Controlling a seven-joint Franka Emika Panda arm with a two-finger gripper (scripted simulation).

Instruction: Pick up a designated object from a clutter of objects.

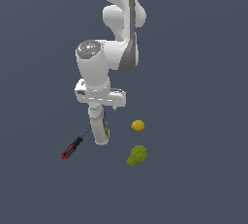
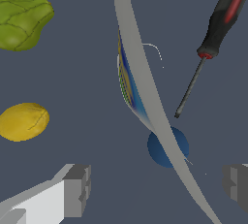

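Note:
The white bottle (image 1: 100, 130) with a multicoloured label stands upright among the clutter, its pale cap end up in front of my gripper (image 1: 97, 107). In the wrist view the bottle (image 2: 130, 80) shows only as a thin curved white sliver with its label, running between the fingers. My gripper (image 2: 155, 186) is open, jaws wide apart on either side of the bottle and not touching it. A red-and-black screwdriver (image 1: 72, 147) (image 2: 218, 29) lies beside the bottle, towards the exterior view's left.
A yellow lemon (image 1: 138, 125) (image 2: 23, 121) and a green pear (image 1: 136, 155) (image 2: 23, 22) lie towards the exterior view's right of the bottle. A small blue ball (image 2: 156, 152) shows in the wrist view, partly behind the bottle. The floor is plain dark grey.

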